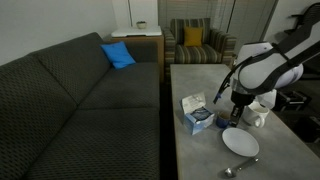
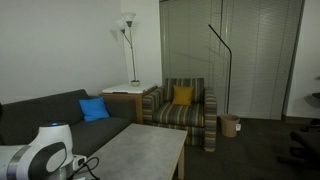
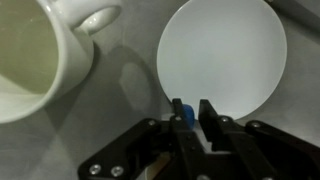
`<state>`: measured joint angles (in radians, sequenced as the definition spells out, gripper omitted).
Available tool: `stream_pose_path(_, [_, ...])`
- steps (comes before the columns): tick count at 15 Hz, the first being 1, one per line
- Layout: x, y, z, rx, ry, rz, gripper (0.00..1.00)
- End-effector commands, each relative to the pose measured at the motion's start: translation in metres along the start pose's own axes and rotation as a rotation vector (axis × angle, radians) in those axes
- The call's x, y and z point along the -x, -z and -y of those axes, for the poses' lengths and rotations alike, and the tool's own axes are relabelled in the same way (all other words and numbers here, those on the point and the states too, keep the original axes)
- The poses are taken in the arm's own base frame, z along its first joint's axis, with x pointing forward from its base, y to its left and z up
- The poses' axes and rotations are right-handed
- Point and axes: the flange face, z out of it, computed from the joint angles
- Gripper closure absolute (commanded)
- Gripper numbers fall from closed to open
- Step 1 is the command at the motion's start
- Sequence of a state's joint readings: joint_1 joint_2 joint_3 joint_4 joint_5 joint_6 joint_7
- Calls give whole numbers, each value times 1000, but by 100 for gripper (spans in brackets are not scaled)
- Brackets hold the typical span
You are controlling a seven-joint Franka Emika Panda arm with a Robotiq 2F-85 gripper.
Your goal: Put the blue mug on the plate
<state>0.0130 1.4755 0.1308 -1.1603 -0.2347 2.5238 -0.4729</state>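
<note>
In the wrist view my gripper (image 3: 192, 106) is closing on a small piece of the dark blue mug (image 3: 186, 115); the rest of the mug is hidden behind the fingers. The round white plate (image 3: 225, 55) lies just beyond the fingertips, to the upper right, and is bare. In an exterior view the gripper (image 1: 236, 113) hangs low over the grey table, a little behind the plate (image 1: 240, 142). There the mug shows just left of the fingers.
A large white cup (image 3: 40, 55) stands left of the plate, close to my gripper; it also shows in an exterior view (image 1: 259, 116). A blue-and-white box (image 1: 196, 112) sits beside the gripper. A spoon (image 1: 240, 167) lies near the table's front edge. A dark sofa (image 1: 80, 100) borders the table (image 1: 200, 150).
</note>
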Motion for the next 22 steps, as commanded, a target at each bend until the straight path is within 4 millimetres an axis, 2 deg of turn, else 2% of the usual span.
stream_pose_path(1, [5, -2, -4, -13, 9, -12, 86])
stream_pose_path(2, [5, -2, -4, -13, 9, -12, 86])
stream_pose_path(3, [5, -2, -4, -13, 8, -12, 92])
stream_pose_path(4, [6, -2, -4, -13, 9, -12, 91])
stream_pose_path(5, [6, -2, -4, -13, 9, -11, 97])
stream_pose_path(11, [6, -2, -5, -21, 2, -14, 97])
stream_pose_path(19, [-7, 14, -14, 25, -19, -32, 97])
stream_pose_path(22, [-9, 17, -14, 15, -43, 17, 97])
